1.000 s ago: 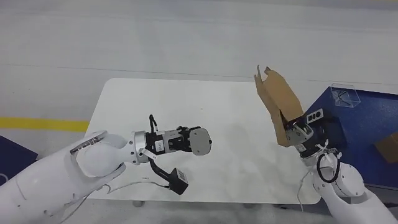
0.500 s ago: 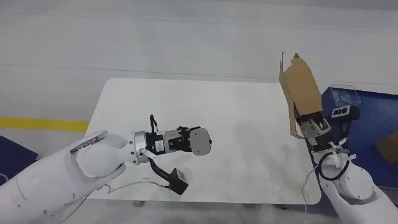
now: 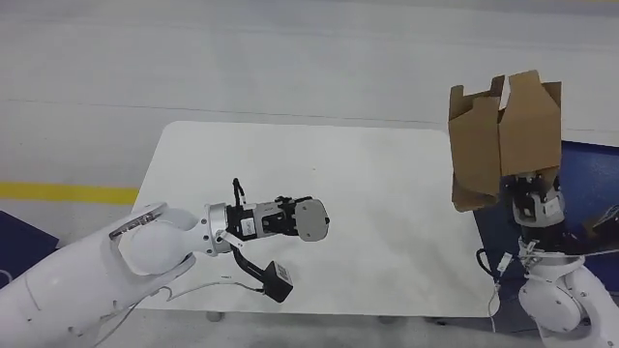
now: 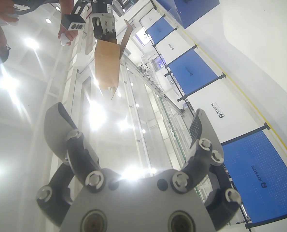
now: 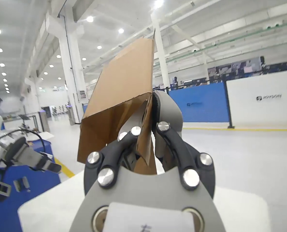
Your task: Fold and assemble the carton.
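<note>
A brown cardboard carton (image 3: 503, 135), partly opened with loose flaps at its upper end, hangs in the air past the table's right edge. My right gripper (image 3: 525, 186) is under it, shut on one lower flap; in the right wrist view the fingers (image 5: 155, 108) pinch that flap of the carton (image 5: 119, 92). My left gripper (image 3: 315, 219) is well above the front middle of the white table (image 3: 290, 155), open and empty, pointing toward the carton. In the left wrist view its fingers (image 4: 199, 121) are spread wide, with the carton (image 4: 107, 66) farther off.
A blue work surface (image 3: 590, 179) stands to the right of the table, beneath and behind the raised carton. A small black camera block (image 3: 278, 281) sits on a rigid bracket below my left wrist near the table's front edge.
My right arm has swung right and lifted the carton off the table's right edge, turning it so its broad faces show. The left arm has not moved.
</note>
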Robot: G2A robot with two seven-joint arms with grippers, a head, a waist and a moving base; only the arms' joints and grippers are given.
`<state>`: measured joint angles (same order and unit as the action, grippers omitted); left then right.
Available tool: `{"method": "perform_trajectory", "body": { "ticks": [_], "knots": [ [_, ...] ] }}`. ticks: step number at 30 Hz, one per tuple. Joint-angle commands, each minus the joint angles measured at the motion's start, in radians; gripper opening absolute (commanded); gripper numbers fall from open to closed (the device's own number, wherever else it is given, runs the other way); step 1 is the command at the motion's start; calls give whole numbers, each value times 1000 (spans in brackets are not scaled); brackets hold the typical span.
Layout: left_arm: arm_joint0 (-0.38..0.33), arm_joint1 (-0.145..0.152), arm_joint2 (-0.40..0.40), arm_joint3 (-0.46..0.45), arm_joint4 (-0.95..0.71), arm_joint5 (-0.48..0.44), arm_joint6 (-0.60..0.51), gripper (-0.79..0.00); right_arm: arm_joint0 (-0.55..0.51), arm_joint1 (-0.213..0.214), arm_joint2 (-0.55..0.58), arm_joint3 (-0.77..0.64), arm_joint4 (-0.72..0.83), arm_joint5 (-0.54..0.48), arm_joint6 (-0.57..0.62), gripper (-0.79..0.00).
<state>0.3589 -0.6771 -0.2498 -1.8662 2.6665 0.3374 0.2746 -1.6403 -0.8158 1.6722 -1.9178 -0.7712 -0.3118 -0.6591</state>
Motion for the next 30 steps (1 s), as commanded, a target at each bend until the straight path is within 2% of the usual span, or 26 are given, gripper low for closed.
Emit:
{"method": "perform_trajectory", "body": {
  "ticks": [1,15,17,21,25,30],
  "knots": [
    [0,0,0,0,0,0,0,0,9,-6,-31,0,-120,53,-32,-785],
    [0,0,0,0,0,0,0,0,9,-6,-31,0,-120,53,-32,-785],
    [0,0,0,0,0,0,0,0,20,-7,-2,3,-246,127,-37,-785],
    [0,0,0,0,0,0,0,0,9,-12,20,23,-567,303,-152,-785],
    [0,0,0,0,0,0,0,0,18,-15,21,61,-817,428,-247,-785],
    [0,0,0,0,0,0,0,0,83,-18,1,132,-980,479,-317,-785]
  ]
}}
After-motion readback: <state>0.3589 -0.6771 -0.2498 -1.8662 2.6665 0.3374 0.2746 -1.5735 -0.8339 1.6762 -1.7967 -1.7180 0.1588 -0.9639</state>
